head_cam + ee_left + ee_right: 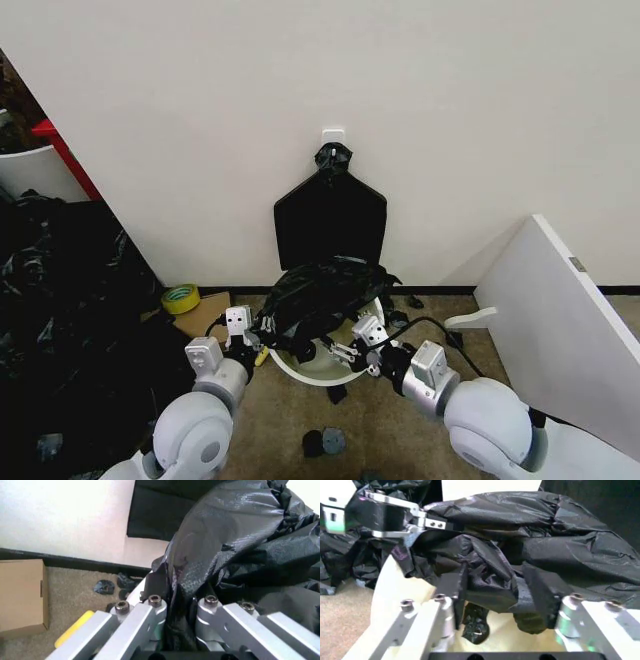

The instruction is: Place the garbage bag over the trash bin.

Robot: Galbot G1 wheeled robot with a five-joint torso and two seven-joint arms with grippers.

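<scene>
Garbage bag [325, 290]: bunched over trash bin [310, 372] top. L gripper [262, 330]: jaws pinching bag film. R gripper [352, 338]: jaws still closing on bag film.

Head view looks down from afar; both wrist views closely share the garbage bag [325, 292].

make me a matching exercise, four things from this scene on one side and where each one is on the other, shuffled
Things:
1. garbage bag
2. trash bin
3. tape roll
4. white board

Places:
A. leaning at the robot's right
B. on the floor near the wall, at the robot's left
C. bunched over the bin's far side
D. between the two grippers, near rim bare

Pairs: 1-C, 2-D, 3-B, 4-A
</scene>
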